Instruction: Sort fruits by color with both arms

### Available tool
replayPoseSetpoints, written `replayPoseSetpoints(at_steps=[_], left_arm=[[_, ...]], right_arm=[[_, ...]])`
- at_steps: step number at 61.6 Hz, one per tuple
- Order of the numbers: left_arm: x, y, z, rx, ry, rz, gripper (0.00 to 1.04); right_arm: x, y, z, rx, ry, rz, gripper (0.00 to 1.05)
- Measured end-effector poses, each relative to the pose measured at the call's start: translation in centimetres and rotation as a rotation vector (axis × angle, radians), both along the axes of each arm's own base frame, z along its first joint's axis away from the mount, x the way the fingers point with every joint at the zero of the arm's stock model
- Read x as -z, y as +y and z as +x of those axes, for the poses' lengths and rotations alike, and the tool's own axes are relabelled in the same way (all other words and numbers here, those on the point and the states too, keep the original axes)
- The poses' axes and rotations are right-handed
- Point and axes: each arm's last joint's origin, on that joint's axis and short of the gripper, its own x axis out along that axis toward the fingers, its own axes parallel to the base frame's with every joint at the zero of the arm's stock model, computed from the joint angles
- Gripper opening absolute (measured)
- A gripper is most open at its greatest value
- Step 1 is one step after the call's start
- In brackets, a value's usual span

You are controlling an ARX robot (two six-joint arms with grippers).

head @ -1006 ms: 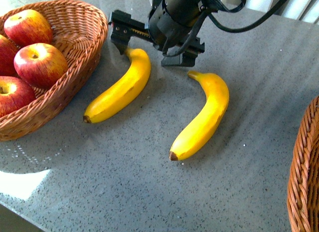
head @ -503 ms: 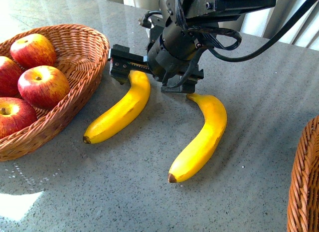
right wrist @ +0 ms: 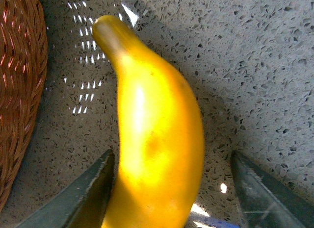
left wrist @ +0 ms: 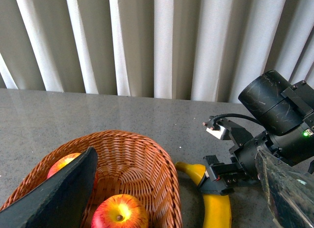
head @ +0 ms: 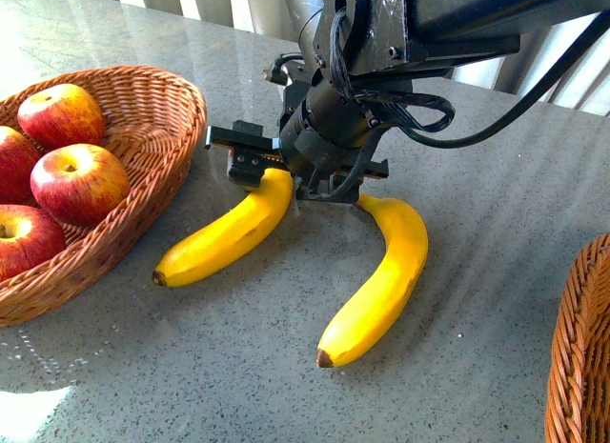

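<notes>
Right gripper [head: 286, 181]: frame centre, jaws wide apart astride left banana [head: 224, 235] upper end, not gripping. Left gripper [left wrist: 169, 198]: spread, empty, by basket [left wrist: 147, 154] of apples [left wrist: 120, 215]. Second banana [head: 381, 281]: centre-right.

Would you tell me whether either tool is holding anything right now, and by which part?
Nothing is held. The right tool is open, its fingers straddling one end of the banana nearer the apples; the left tool is open and empty.

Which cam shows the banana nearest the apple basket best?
Front view: the banana shows almost whole, brown tip to the end under the right claw. Right wrist view shows only one end, close up between the open claw fingers. Left wrist view shows a short piece beside the basket.
</notes>
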Motion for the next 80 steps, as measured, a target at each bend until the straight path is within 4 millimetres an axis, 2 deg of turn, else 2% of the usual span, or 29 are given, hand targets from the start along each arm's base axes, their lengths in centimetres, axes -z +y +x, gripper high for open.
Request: replayPoseSetpoints(at_steps=[5, 10, 22, 36, 42, 48, 54, 59, 63, 68, 80], left_arm=[[0.0, 0.0, 0.0, 0.0, 0.0, 0.0, 0.96], [0.0, 0.0, 0.0, 0.0, 0.0, 0.0, 0.96], [0.0, 0.0, 0.0, 0.0, 0.0, 0.0, 0.96], [0.0, 0.0, 0.0, 0.0, 0.0, 0.0, 0.96], [0.0, 0.0, 0.0, 0.0, 0.0, 0.0, 0.96], [0.0, 0.0, 0.0, 0.0, 0.0, 0.0, 0.96], [0.0, 0.0, 0.0, 0.0, 0.0, 0.0, 0.96], [0.0, 0.0, 0.0, 0.0, 0.0, 0.0, 0.96], [0.0, 0.0, 0.0, 0.0, 0.0, 0.0, 0.96], [0.0, 0.0, 0.0, 0.0, 0.0, 0.0, 0.96], [0.0, 0.0, 0.0, 0.0, 0.0, 0.0, 0.96]], right_arm=[[0.1, 0.0, 0.0, 0.008, 0.003, -0.002, 0.46], [0.1, 0.0, 0.0, 0.01, 0.002, -0.001, 0.37], [0.0, -0.3, -0.3, 0.034, 0.0, 0.036, 0.35], [-0.6, -2.1, -2.1, 0.063, 0.012, 0.103, 0.35], [-2.3, -3.5, -2.5, 0.085, -0.011, 0.149, 0.35], [-5.4, -4.9, -3.1, 0.111, -0.086, 0.211, 0.35], [-9.4, -7.2, -3.8, 0.132, -0.161, 0.301, 0.35], [-10.7, -9.3, -3.7, 0.175, -0.194, 0.316, 0.35], [-10.7, -12.2, -3.6, 0.246, -0.213, 0.287, 0.35], [-10.4, -14.9, -3.9, 0.303, -0.219, 0.254, 0.35], [-11.3, -20.1, -5.5, 0.336, -0.266, 0.216, 0.35]])
